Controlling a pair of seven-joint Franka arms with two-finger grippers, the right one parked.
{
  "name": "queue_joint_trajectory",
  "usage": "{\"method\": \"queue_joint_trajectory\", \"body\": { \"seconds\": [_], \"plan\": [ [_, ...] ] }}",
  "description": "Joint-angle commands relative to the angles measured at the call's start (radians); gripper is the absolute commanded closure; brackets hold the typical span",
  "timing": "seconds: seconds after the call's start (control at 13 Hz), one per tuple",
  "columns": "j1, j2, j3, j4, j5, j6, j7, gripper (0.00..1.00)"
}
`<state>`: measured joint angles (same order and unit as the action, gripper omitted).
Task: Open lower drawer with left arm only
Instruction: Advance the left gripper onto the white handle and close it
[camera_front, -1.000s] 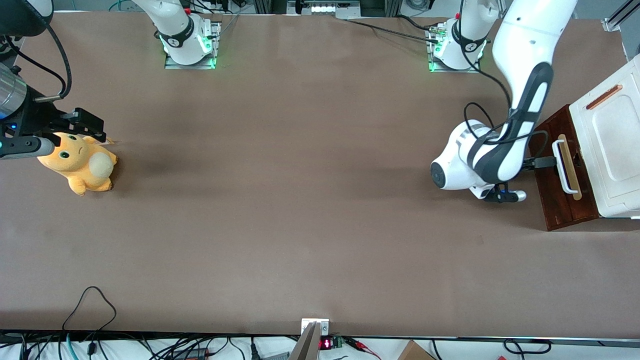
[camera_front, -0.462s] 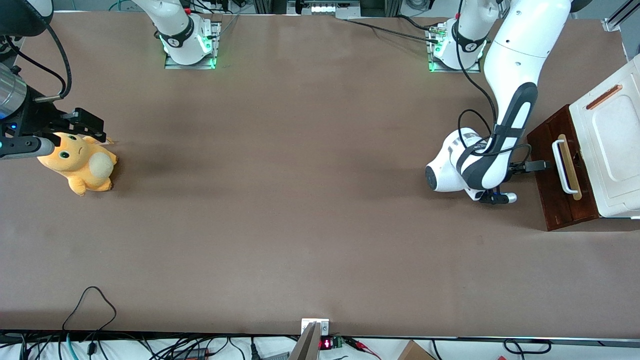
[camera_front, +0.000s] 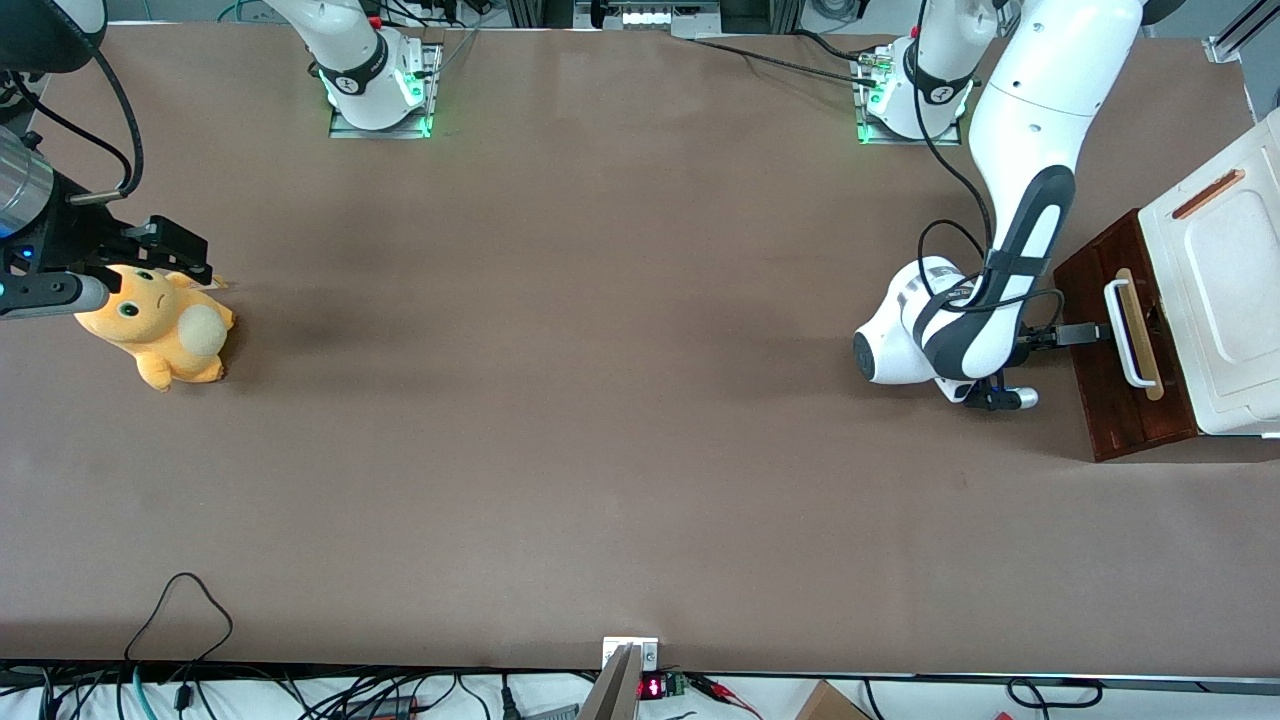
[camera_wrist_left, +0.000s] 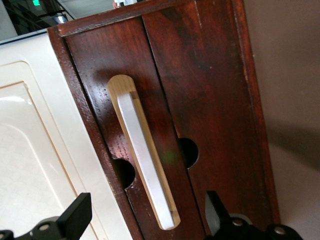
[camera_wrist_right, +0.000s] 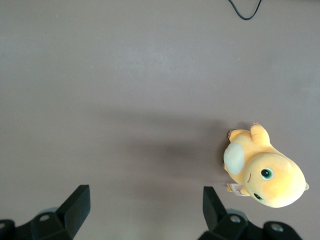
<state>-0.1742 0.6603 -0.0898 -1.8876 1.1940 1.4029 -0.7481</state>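
**Position.** The wide drawer with a dark red-brown wooden front (camera_front: 1112, 400) sits at the 3 o'clock end of the brown desk (camera_front: 600, 450), toward the working arm's end. It lies under the white plastic cabinet top (camera_front: 1225, 290). No light wood interior shows, so the drawer is judged not yet opened.

**Gripper.** The small black gripper (camera_front: 1088, 333) of the glossy white left arm (camera_front: 1030, 150) is at the 9 o'clock side of the white bar handle (camera_front: 1132, 335), just beside it. In the left wrist view the gripper (camera_wrist_left: 146, 200) is spread wide. Its fingers (camera_wrist_left: 76, 214) straddle one end of the handle (camera_wrist_left: 145, 165) and hold nothing.

**Hazards (judged).**
- The fingers bracket only the end of the bar. Closing there could give a shallow hold that slips off under pull.
- A pull applied away from the bar's middle could skew the drawer and bind it.
- Nothing visible anchors the cabinet, so a stiff drawer could drag the whole unit across the desk.

**Count.**
- Drawer fronts: two
- Bar handles: one, on one pale wood strip (camera_wrist_left: 119, 86)
- Dark rounded notches (camera_wrist_left: 189, 152) beside the strip: two
- Cabinet tops: one
- Orange plush toys (camera_front: 160, 330), at 9 o'clock: one
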Motion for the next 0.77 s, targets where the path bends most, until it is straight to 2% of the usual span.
{"method": "queue_joint_trajectory", "body": {
  "seconds": [0.0, 0.08, 0.69],
  "plan": [
    [-0.001, 0.021, 0.004, -0.001, 0.056, -0.036, -0.034, 0.0],
    [0.001, 0.025, 0.002, -0.002, 0.076, -0.042, -0.04, 0.0],
    [0.044, 0.039, 0.004, -0.004, 0.099, -0.035, -0.045, 0.0]
  ]
}}
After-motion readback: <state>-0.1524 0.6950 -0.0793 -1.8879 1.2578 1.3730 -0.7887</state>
